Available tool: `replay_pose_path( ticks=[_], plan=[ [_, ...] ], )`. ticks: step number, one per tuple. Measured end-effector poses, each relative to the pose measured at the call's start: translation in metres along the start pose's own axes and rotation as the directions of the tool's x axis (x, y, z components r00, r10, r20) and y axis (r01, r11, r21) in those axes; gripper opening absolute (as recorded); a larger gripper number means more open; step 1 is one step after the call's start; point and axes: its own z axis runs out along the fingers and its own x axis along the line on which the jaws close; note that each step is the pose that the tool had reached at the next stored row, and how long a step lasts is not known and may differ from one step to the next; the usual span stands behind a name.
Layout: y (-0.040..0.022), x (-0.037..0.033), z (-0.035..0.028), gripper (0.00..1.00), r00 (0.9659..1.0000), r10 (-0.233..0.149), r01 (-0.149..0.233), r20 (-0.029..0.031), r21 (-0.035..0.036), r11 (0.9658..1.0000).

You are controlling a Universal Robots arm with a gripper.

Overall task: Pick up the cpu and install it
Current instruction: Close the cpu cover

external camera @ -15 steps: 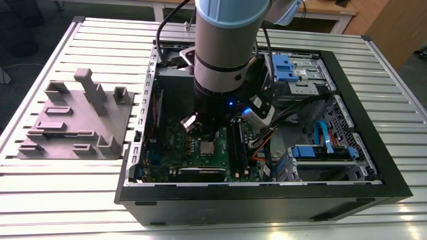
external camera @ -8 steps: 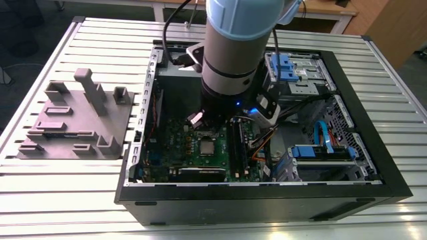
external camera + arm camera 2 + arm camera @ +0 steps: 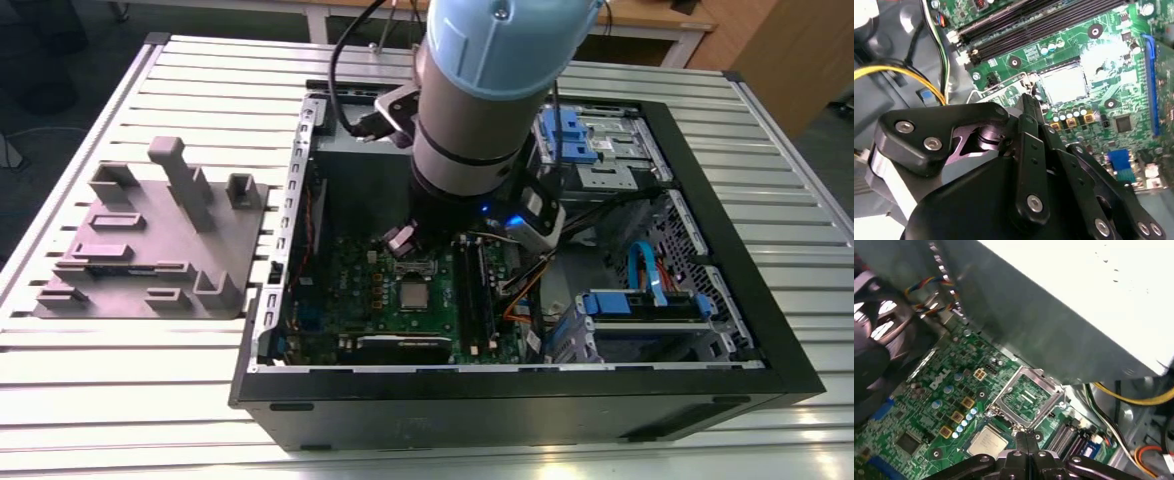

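silver cpu (image 3: pixel 988 441) in motherboard socket (image 3: pixel 991 452)

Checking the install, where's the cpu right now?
The cpu lies flat in its socket on the green motherboard, beside the open socket frame, just below the gripper.

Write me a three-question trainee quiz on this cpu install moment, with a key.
1. True or false: the gripper holds the cpu.
2. Where does the grey moulded fixture stand? A) on the slatted table, at the exterior view's left of the computer case; B) inside the case; C) on the arm.
3. In the first wrist view, does the hinged socket frame cover the cpu or stand swung clear of it?
Key: 1 false: the cpu lies flat on the motherboard and the shut gripper is empty; 2 A; 3 swung clear.
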Motion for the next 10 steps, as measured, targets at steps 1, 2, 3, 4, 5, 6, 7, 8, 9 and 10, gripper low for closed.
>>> replay_pose_path(
  ticks=[1, 2, 3, 4, 5, 6, 7, 8, 9, 10],
  plan=[
    [-0.0001, 0.0001, 0.0006, 0.10, 0.9998, -0.018, 0.018, -0.0029, -0.0016, 0.9998],
    [-0.0002, 0.0001, 0.0011, 0.10, 0.9994, -0.035, 0.035, -0.0058, -0.0033, 0.9994],
    [-0.0003, 0.0001, 0.0015, 0.10, 0.9986, -0.053, 0.053, -0.0086, -0.0051, 0.9986],
    [-0.0004, 0.0000, 0.0019, 0.10, 0.9977, -0.067, 0.067, -0.0109, -0.0064, 0.9977],
    [-0.0006, -0.0009, 0.0020, 0.10, 0.9975, -0.069, 0.069, -0.0114, -0.0066, 0.9976],
    [-0.0007, -0.0023, 0.0022, 0.10, 0.9975, -0.069, 0.069, -0.0114, -0.0066, 0.9976],
    [-0.0005, -0.0047, 0.0025, 0.10, 0.9975, -0.069, 0.069, -0.0114, -0.0067, 0.9976],
    [-0.0002, -0.0074, 0.0029, 0.10, 0.9975, -0.069, 0.069, -0.0113, -0.0066, 0.9976],
    [0.0002, -0.0105, 0.0034, 0.10, 0.9975, -0.069, 0.069, -0.0113, -0.0067, 0.9976],
    [0.0007, -0.0137, 0.0039, 0.10, 0.9975, -0.069, 0.069, -0.0114, -0.0066, 0.9976]
  ],
)
